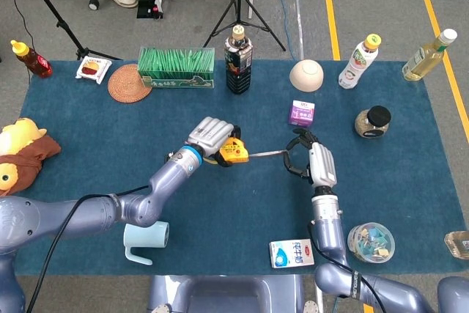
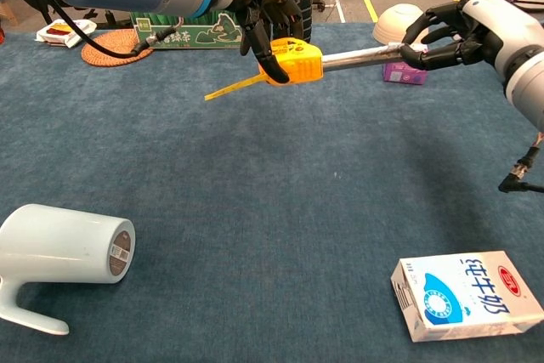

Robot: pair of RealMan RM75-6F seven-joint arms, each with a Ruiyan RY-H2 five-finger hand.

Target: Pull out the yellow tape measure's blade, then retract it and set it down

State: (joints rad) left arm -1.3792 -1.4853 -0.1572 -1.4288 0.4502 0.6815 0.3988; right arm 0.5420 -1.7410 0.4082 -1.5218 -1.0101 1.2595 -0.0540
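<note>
My left hand grips the yellow tape measure above the blue table cloth, left of centre. A short length of its blade runs out to the right. My right hand pinches the blade's far end between its fingertips. A yellow strap hangs from the case toward the left.
A small purple carton stands just behind the right hand. A milk carton lies at the front right and a pale mug lies at the front left. A bowl, bottles and a green box line the back.
</note>
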